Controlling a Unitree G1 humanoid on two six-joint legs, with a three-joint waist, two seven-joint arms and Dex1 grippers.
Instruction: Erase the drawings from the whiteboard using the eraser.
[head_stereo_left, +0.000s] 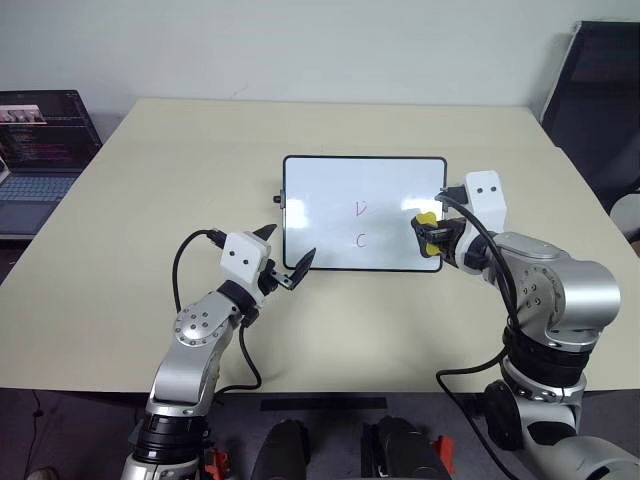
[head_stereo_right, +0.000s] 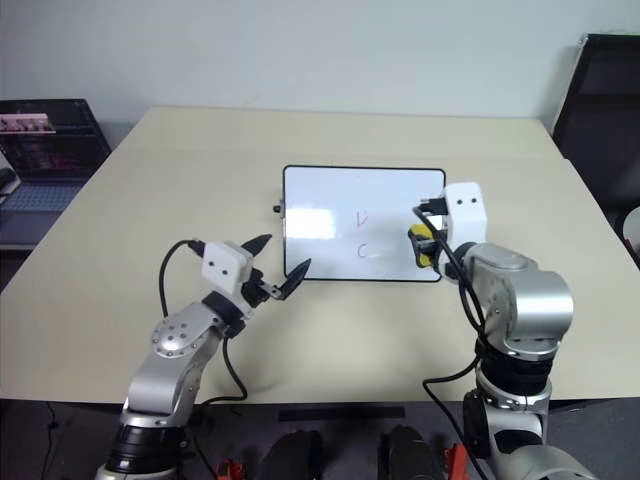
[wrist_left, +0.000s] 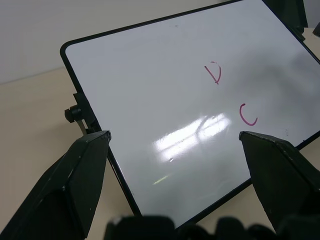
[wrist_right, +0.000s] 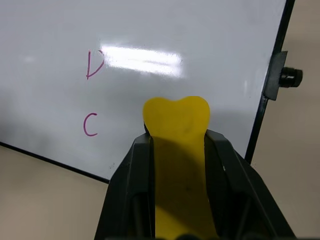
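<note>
Beige surface (head_stereo_left: 150, 200) carries the whiteboard (head_stereo_left: 330, 190) at its middle, with a laptop (head_stereo_left: 40, 150) off beyond the far left edge. Two drawings are on the board: a pink "D" (head_stereo_left: 361, 208) above a "C" (head_stereo_left: 361, 240); no third letter can be seen. The right claw (head_stereo_left: 432, 235) is pinching the yellow eraser (head_stereo_left: 428, 228) and hangs over the board's right side, near its lower right corner, clearly to the right of both letters; whether the eraser touches the glossy face cannot be told. The left claw (head_stereo_left: 284, 257) is spread wide at the board's lower left corner, one finger on either side of the frame but not closed on it. My worry is that the board is not pinned: a sideways wipe toward the letters could shove it across the surface, and the eraser, gripped by its sides, could twist or slip out under pressure
</note>
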